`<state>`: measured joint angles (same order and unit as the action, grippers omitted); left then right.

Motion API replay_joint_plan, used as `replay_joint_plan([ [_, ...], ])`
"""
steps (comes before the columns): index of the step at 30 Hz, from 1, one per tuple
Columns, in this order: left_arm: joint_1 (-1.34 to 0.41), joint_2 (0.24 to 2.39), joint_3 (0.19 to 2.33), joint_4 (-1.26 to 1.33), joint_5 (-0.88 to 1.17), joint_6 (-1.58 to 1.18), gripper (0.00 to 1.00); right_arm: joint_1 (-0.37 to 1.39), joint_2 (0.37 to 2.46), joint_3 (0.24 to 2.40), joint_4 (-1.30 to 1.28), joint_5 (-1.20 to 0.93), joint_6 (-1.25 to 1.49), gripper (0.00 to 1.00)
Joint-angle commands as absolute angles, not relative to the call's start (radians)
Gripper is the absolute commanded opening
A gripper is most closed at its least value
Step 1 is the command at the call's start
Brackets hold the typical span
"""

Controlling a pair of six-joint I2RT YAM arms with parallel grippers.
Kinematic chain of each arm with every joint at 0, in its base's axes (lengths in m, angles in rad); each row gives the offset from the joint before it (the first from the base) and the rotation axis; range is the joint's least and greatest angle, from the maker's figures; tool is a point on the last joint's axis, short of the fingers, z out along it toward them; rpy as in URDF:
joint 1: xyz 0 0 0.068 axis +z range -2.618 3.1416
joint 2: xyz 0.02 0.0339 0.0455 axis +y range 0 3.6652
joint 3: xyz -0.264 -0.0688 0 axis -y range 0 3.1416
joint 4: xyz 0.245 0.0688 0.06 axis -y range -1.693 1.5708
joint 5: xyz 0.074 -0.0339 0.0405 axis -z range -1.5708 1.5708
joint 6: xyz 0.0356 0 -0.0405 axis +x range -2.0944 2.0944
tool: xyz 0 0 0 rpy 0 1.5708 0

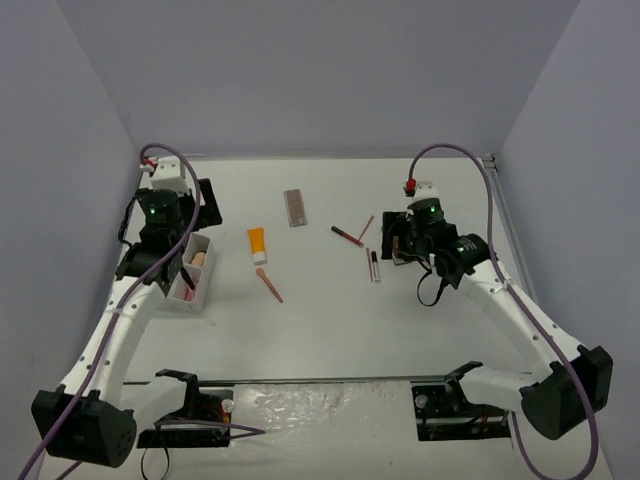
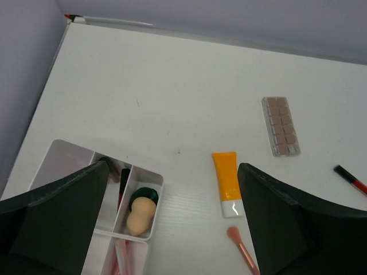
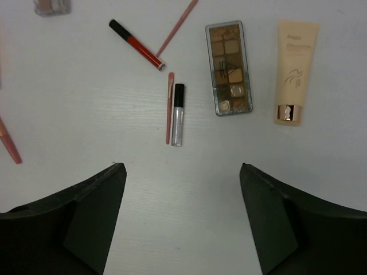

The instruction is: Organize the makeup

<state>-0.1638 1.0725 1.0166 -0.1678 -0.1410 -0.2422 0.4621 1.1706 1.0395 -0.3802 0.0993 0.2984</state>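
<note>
My left fingers stand wide apart, empty, over the white box at lower left; my right fingers spread above the bench, gripping nothing

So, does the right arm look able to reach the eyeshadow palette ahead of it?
Probably yes. The right gripper hangs open, and the eyeshadow palette lies flat just ahead of it, uncovered, apart from the beige tube and clear gloss stick either side.

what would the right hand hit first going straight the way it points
Likely the clear tube with the black cap, beside a thin pink stick, straight ahead of the right hand; depth is unclear, so maybe bare table first.
</note>
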Motion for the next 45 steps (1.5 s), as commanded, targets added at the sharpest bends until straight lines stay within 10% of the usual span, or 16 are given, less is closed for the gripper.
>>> replay_joint_plan([
  [1, -0.166, 0.986, 1.000, -0.344, -0.012, -0.335, 0.97, 0.478, 1.249, 0.973, -0.226, 0.115, 0.366, 0.68],
  [31, -0.163, 0.896, 0.919, -0.381, 0.081, -0.347, 0.97, 0.506, 1.691, 0.895, 0.067, 0.211, 0.405, 0.28],
  [45, -0.177, 0.895, 0.906, -0.316, 0.309, -0.441, 0.97, 0.547, 1.482, 0.869, 0.074, 0.161, 0.334, 0.00],
])
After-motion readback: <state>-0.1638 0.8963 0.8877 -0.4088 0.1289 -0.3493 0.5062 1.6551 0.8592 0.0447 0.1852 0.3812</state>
